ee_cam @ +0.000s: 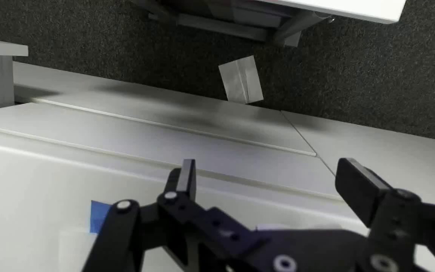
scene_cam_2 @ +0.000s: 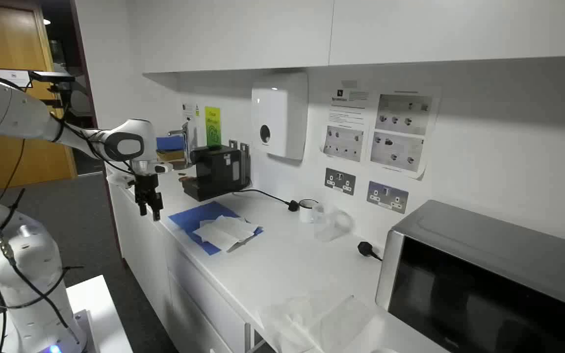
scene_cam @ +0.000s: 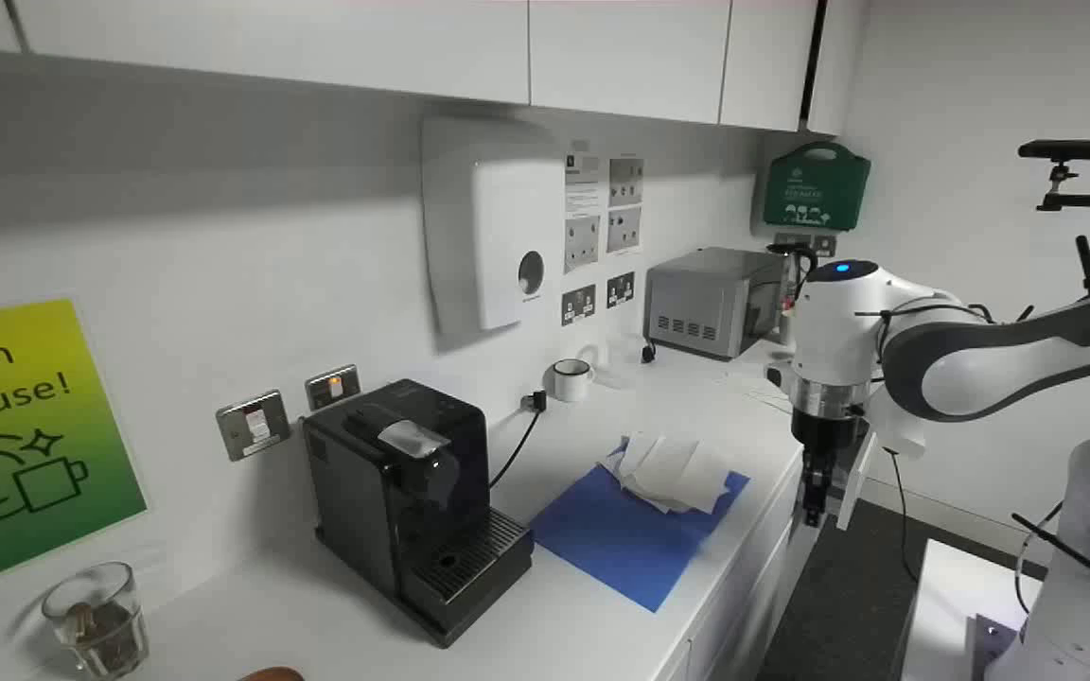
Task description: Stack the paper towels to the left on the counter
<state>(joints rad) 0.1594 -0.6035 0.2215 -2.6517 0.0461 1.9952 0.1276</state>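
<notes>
In an exterior view: our landmark is the blue sheet (scene_cam: 597,549) on the counter (scene_cam: 554,629). Paper towels (scene_cam: 673,473) lie on it, a loose fanned heap, overhanging the edge away from the coffee machine (scene_cam: 427,515). We judge this heap to be the stack. It is uneven, so another towel dropped on top could slide off. Gripper (scene_cam: 814,515) hangs on the blue sheet's open-floor side, apart from it; opening unreadable here.

In an exterior view: thin pale sheets (scene_cam_2: 334,321) lie well apart from the blue sheet, by the microwave (scene_cam_2: 459,264). Blurred; probably towels left to fetch. If they lie flat, the grip could skate over them or lift two together.

Wrist view: fingers (ee_cam: 359,189) spread wide, nothing between them. On the floor (ee_cam: 89,53) out in front of the blue sheet, a folded pale piece (ee_cam: 241,80), perhaps a towel; we cannot be sure. A towel held by one corner would trail, and could sweep our heap off the blue sheet.
</notes>
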